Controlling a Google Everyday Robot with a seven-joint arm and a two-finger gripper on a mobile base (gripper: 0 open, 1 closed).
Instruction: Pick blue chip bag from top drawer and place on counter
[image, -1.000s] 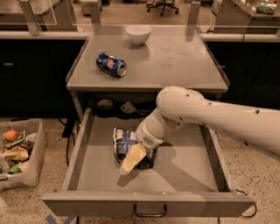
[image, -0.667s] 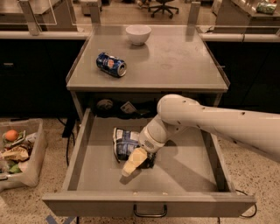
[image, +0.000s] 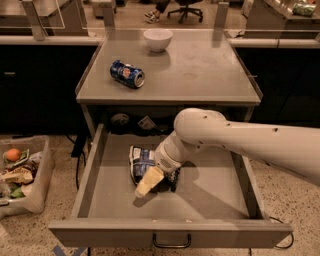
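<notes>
Checking against a second earlier, we saw the gripper (image: 150, 181) had barely budged, parked on the blue chip bag (image: 140, 161) in the top drawer (image: 91, 172), still open and not clamped, so no lift toward the counter (image: 200, 70) yet.

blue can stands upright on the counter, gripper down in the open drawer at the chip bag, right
No, the camera view shows the can lying on its side on the counter; the gripper is in the drawer at the chip bag.
</notes>
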